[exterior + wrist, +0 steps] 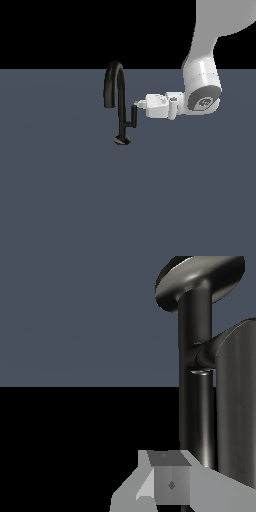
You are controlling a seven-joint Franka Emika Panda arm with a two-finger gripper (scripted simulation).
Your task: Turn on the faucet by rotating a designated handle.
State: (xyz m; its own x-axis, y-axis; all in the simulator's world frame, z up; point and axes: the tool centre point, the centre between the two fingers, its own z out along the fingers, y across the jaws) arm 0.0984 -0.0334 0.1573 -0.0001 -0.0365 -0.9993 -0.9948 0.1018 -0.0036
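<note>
The slim black gooseneck faucet (119,95) stands on the grey floor, with its flared base (122,140) below. Its handle (133,115), a short upright rod, joins the stem by a small horizontal arm. My gripper (137,105) reaches in level from the exterior view's right. Its tips touch the top of the handle rod on that side. The fingers look pressed together and hold nothing. In the wrist view the stem (196,406), the thick handle rod (237,406) and the base (200,276) fill one side, with my gripper (172,483) close beside them.
The flat grey floor (60,200) spreads all around the faucet. The white arm (202,85) comes down from the upper part of the exterior view's right.
</note>
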